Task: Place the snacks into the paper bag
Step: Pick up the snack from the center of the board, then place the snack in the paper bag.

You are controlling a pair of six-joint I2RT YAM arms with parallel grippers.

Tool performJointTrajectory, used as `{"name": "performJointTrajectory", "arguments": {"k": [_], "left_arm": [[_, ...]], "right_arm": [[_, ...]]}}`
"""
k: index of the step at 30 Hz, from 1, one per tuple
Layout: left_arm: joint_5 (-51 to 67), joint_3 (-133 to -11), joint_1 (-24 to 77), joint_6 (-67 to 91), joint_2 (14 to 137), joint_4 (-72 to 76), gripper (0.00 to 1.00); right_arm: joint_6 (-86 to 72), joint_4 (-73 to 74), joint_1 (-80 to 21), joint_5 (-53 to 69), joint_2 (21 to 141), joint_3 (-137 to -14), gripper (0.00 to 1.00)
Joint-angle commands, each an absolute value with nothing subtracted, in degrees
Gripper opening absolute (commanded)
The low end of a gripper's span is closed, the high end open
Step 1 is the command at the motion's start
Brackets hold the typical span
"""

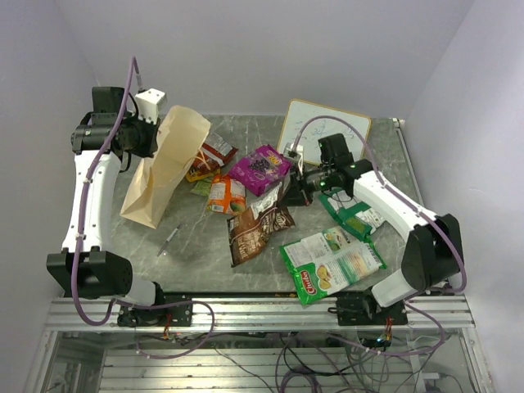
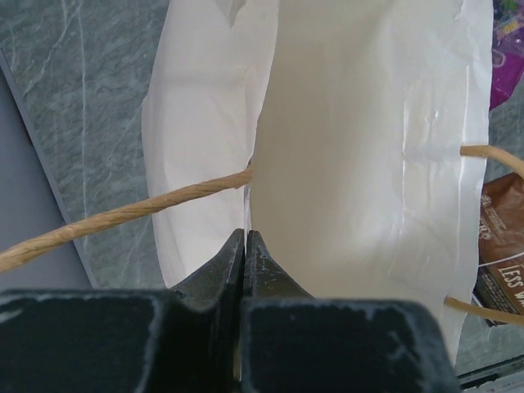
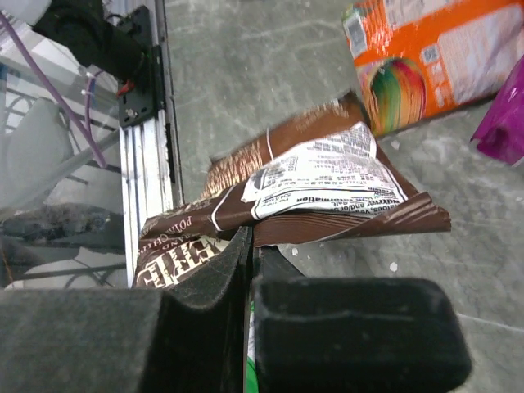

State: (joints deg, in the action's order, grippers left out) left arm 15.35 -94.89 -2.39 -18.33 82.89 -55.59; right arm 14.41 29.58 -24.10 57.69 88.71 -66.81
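Observation:
The cream-tan paper bag point(image 1: 164, 168) lies tilted at the left, its mouth facing the snacks. My left gripper point(image 1: 151, 139) is shut on the bag's rim; the left wrist view shows the fingers point(image 2: 246, 237) pinching the paper wall, with the bag's inside point(image 2: 368, 147) open. My right gripper point(image 1: 293, 192) is shut on the upper edge of the brown packet point(image 1: 258, 229), seen close in the right wrist view point(image 3: 327, 180). Red point(image 1: 214, 155), orange point(image 1: 225, 195) and purple point(image 1: 260, 168) packets lie near the bag's mouth. A large green-and-white packet point(image 1: 332, 266) lies at the front right.
A framed whiteboard point(image 1: 327, 123) leans at the back right. A thin pen point(image 1: 169, 239) lies in front of the bag. Another green packet point(image 1: 352, 217) lies under my right arm. The bag's cord handle point(image 2: 123, 214) hangs to the right. The table's metal front rail point(image 3: 147, 164) is near.

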Motion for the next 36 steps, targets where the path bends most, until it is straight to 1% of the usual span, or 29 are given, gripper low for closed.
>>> {"name": "performJointTrajectory", "arguments": {"k": [1, 5, 10, 19, 26, 31, 36], "left_arm": [[16.2, -95.6, -1.8, -15.1, 80.2, -52.0, 0.08], [17.2, -93.8, -1.7, -13.2, 78.0, -50.1, 0.08], [17.5, -91.3, -1.7, -12.8, 76.8, -49.3, 0.07], [18.7, -89.2, -1.5, -9.0, 76.3, -47.8, 0.07], [18.1, -90.1, -1.5, -6.1, 77.2, -48.2, 0.07], [19.0, -94.9, -1.5, -5.9, 79.9, -51.8, 0.07], [18.3, -99.5, -1.5, -6.4, 82.6, -55.8, 0.07]], "right_arm": [[18.0, 36.6, -23.9, 60.2, 84.6, -73.5, 0.0], [14.6, 35.9, -23.9, 61.9, 82.0, -78.2, 0.0], [8.1, 32.7, -23.9, 60.9, 80.5, -84.7, 0.0], [-2.6, 28.3, -23.9, 50.2, 81.8, -100.2, 0.0], [-12.6, 22.3, -25.1, 42.3, 87.8, -114.5, 0.0], [-18.5, 21.0, -27.2, 39.7, 95.3, -126.5, 0.0], [-19.8, 21.4, -31.6, 35.8, 102.6, -137.6, 0.0]]}}
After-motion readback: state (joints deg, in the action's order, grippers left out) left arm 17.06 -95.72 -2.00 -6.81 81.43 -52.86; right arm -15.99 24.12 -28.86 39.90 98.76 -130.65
